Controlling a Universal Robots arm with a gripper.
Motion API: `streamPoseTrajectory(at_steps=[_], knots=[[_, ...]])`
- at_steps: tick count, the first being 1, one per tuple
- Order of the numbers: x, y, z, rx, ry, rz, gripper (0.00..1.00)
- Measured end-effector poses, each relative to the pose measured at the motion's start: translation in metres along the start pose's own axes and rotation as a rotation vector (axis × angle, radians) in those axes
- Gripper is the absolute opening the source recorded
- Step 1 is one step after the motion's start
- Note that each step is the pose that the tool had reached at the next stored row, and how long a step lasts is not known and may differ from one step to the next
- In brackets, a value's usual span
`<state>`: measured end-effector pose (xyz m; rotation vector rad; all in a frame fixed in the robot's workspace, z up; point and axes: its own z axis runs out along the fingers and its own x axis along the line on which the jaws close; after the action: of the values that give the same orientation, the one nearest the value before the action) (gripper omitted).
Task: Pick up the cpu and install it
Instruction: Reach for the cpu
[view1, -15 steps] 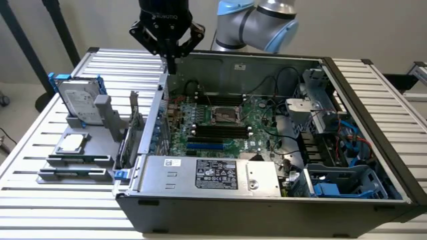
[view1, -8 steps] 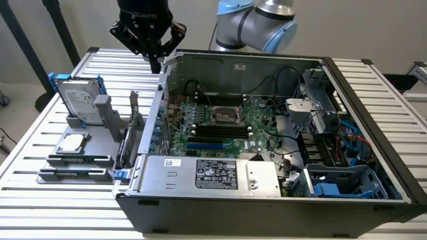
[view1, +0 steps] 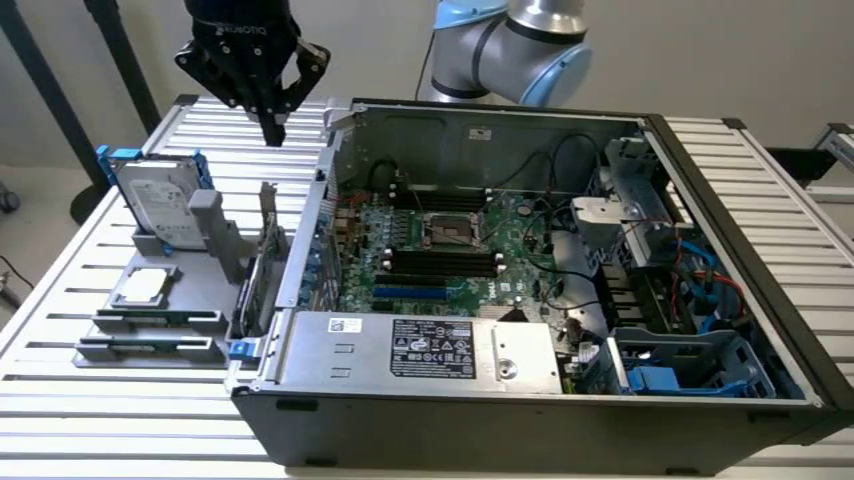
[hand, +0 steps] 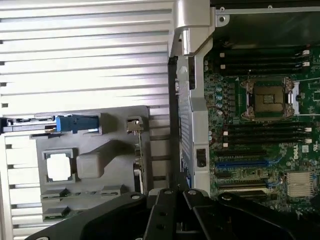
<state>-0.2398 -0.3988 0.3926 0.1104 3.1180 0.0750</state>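
Right, the room first: a plain pale wall (view1: 747, 50) stands behind the rig, and I see a strip of light floor (view1: 47, 225) past the table's edge on the exterior view's left. The table (view1: 94, 400) is silver metal, built of long slats with dark gaps between them.

A dark grey computer case (view1: 534, 420) lies open on its side. It takes up most of the table towards the exterior view's right and reaches close to the near edge. Behind the far edge rises the arm (view1: 514, 45), grey with light blue joints. Inside the case lies the green motherboard (view1: 514, 262).

Just beside the case, along the table's edge on the exterior view's left, rests a grey holder (view1: 220, 245). At its far end a silver hard drive (view1: 158, 205) stands upright in a blue bracket. At its near end lie two memory sticks (view1: 158, 322).

My black gripper (view1: 274, 132) hangs high over the strip between the holder and the case, fingers clenched together, grasping nothing.

The cpu (view1: 144, 287) lies flat in a square recess of the holder, between the hard drive and the memory sticks, shiny side up and well apart from the gripper.

The socket (view1: 451, 232) sits mid-board among black slots.
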Motion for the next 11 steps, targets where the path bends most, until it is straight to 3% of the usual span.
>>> streamPoseTrajectory(at_steps=[11], knots=[[0.050, -0.0028, 0.0007, 0.0003, 0.0000, 0.000, 0.11]])
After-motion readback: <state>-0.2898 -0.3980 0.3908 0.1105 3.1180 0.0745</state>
